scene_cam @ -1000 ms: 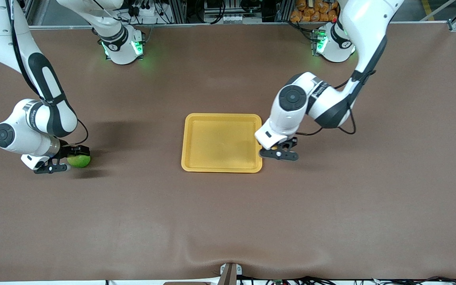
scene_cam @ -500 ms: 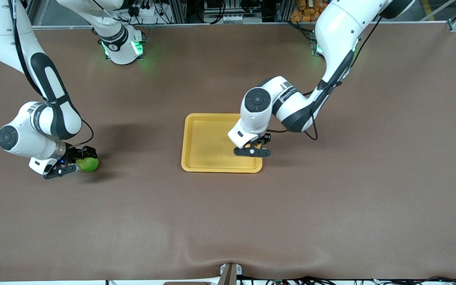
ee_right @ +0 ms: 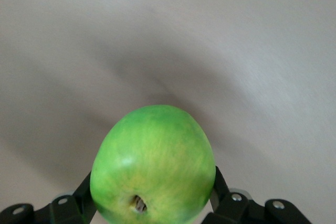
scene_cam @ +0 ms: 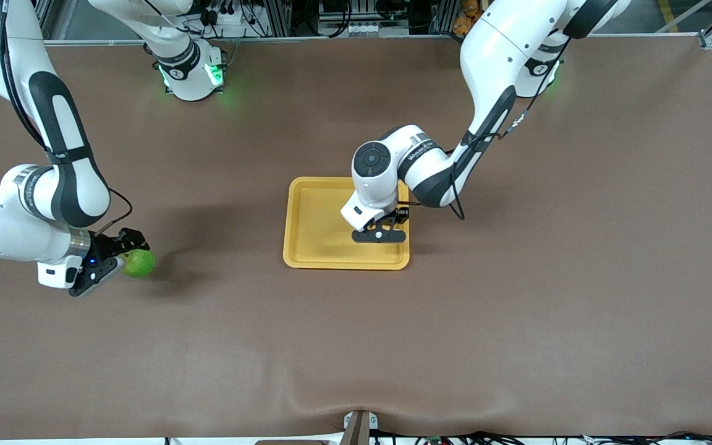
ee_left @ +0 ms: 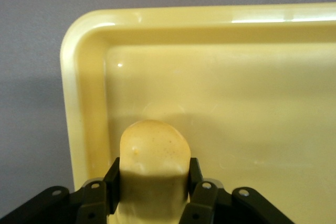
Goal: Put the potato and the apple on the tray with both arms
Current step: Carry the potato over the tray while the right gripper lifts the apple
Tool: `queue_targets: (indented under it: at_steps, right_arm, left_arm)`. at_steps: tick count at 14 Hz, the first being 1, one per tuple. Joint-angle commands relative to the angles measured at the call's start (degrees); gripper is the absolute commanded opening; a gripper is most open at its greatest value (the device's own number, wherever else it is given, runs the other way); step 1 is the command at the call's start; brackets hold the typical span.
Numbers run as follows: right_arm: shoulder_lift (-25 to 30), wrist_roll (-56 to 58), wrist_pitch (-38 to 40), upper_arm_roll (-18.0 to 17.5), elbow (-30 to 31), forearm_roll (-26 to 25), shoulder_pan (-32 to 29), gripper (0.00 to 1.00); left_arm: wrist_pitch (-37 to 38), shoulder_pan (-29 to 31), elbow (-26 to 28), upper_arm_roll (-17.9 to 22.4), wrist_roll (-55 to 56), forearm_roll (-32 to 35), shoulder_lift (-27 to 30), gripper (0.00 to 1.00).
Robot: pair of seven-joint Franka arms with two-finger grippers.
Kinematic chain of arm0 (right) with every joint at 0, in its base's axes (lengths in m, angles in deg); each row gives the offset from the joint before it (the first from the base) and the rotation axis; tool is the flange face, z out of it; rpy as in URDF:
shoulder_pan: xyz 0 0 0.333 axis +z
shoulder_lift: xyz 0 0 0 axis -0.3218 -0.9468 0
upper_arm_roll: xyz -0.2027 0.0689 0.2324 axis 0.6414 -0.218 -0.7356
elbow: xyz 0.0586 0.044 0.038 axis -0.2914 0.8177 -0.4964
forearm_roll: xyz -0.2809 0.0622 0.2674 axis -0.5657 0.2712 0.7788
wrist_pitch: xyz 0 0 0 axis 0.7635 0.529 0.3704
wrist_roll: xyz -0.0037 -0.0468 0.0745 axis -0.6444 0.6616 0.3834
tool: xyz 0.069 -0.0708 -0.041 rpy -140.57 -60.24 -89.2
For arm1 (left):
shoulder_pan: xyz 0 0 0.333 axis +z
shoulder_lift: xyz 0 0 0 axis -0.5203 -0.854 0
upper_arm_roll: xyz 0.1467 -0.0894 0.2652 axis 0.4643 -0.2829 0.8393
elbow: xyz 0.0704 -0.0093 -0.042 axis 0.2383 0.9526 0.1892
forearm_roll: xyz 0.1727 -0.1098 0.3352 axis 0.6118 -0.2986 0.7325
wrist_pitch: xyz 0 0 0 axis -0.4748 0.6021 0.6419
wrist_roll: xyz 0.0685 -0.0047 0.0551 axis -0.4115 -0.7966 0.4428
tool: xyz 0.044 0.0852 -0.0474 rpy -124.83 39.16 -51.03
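The yellow tray [scene_cam: 306, 247] lies mid-table. My left gripper [scene_cam: 387, 227] hangs low over the tray's end toward the left arm and is shut on the potato [ee_left: 155, 153], a lumpy yellow piece clamped between both fingers, with the tray's floor [ee_left: 241, 108] below it. In the front view the wrist hides the potato. Toward the right arm's end of the table, my right gripper [scene_cam: 126, 254] is shut on the green apple [scene_cam: 140, 263]. The apple [ee_right: 153, 174] fills the jaws, stem dimple showing, well above the brown table.
The brown table mat [scene_cam: 356, 346] stretches between the apple and the tray. Both arms' green-lit bases [scene_cam: 192, 74] stand along the table's edge farthest from the front camera. A small bracket [scene_cam: 359, 426] sits at the edge nearest that camera.
My left gripper carried the potato from beside the tray's edge to over the tray. My right gripper held the apple and shifted it slightly toward the tray.
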Motion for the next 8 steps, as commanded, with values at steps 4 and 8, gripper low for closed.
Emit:
queue_targets:
  at_steps: [4,8]
  right_arm:
    - [0.98,7.03,-0.19,-6.92,-0.04,1.2,4.12,0.0]
    - [1.16,11.61,-0.28,-6.75,0.22,-1.34,13.6,0.0]
  left_arm:
    - [3.41,-0.38,-1.81,0.65,1.34,1.82,-0.82,0.0]
    - [3.5,-0.29,-1.72,0.83,1.77,1.74,-1.26,0.0]
